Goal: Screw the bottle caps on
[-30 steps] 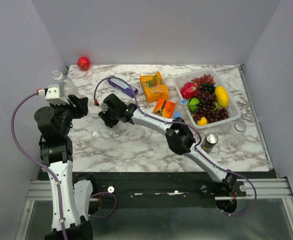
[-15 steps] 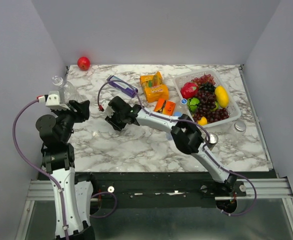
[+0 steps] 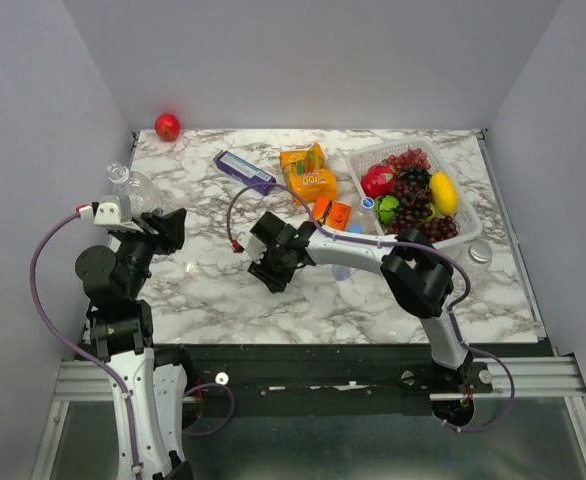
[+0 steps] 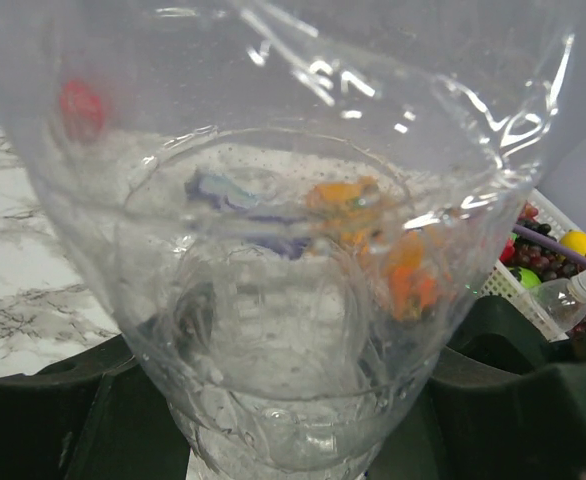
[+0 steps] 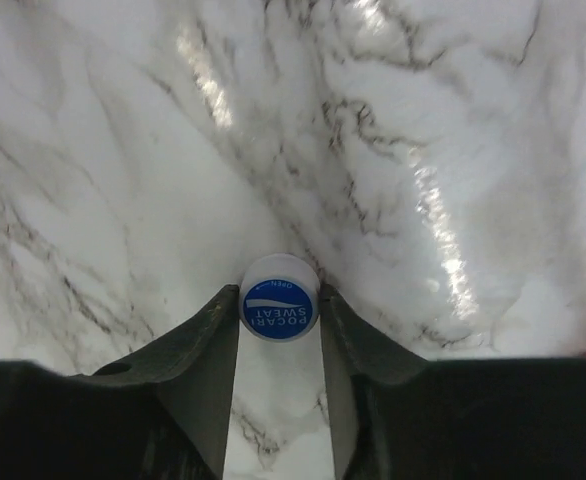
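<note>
My left gripper [image 3: 153, 222] clamps the clear bottle [image 3: 133, 187], tilted, near the left edge of the table [image 3: 273, 312]. My right gripper [image 5: 279, 297] pinches a blue cap [image 5: 279, 309] between its fingers [image 5: 198, 345] over bare marble at mid-table, with open surface all around it. The cartons [image 3: 311, 180] and fruit basket [image 3: 467, 232] lie beyond, to the right.

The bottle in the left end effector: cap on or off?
Off: the bottle shows a bare neck in the top view; the right end effector grips a blue cap.
</note>
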